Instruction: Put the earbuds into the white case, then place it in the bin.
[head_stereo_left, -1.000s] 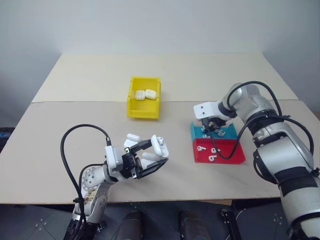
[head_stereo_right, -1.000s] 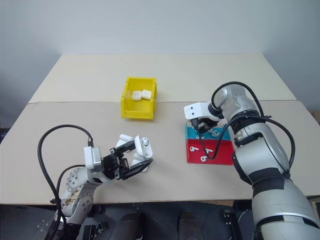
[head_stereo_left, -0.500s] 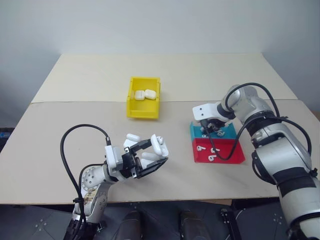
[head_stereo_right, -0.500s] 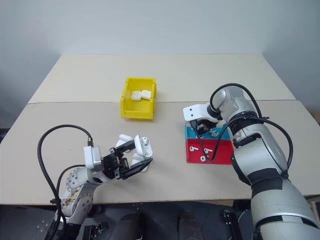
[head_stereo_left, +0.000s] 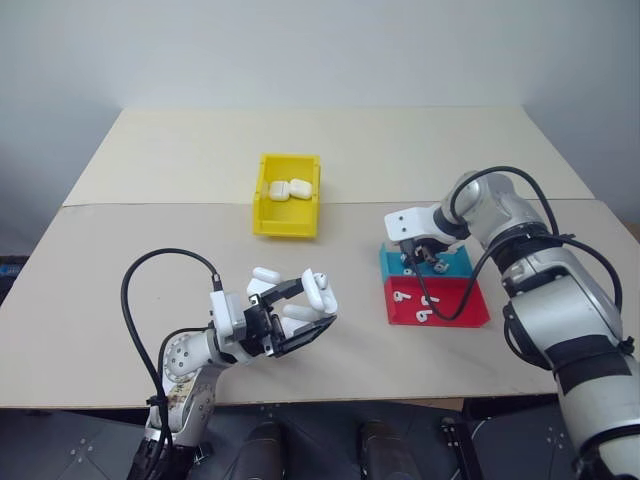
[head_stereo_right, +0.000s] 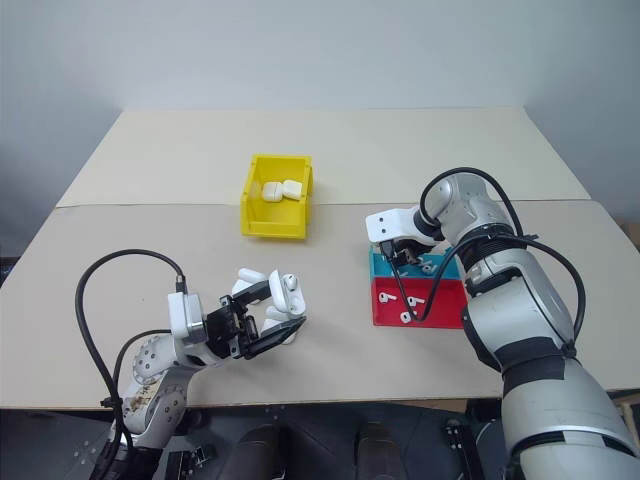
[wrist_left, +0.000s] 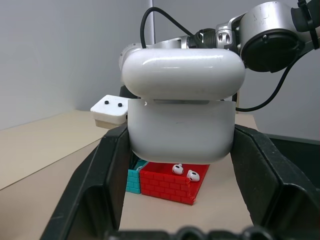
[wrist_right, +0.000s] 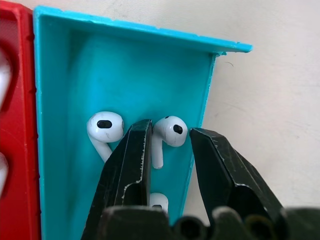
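My left gripper (head_stereo_left: 312, 312) is shut on a white case (head_stereo_left: 318, 290) and holds it above the table's near edge with the lid up. In the left wrist view the case (wrist_left: 182, 130) sits between the two black fingers (wrist_left: 107, 175). My right gripper (head_stereo_left: 415, 262) points down into the blue tray (head_stereo_left: 455, 265). Its fingers (wrist_right: 135, 150) stand narrowly apart on either side of one earbud (wrist_right: 175, 131) lying on the tray floor, with a sliver of tray showing beside it. Another earbud (wrist_right: 104, 126) lies just beside. The yellow bin (head_stereo_left: 262, 215) stands at mid table with two white cases (head_stereo_left: 290, 188) in it.
A red tray (head_stereo_left: 470, 315) adjoins the blue one on the near side and holds earbuds (head_stereo_left: 404, 296). Two more white cases (head_stereo_left: 266, 275) lie on the table by my left gripper. A seam crosses the table beneath the bin.
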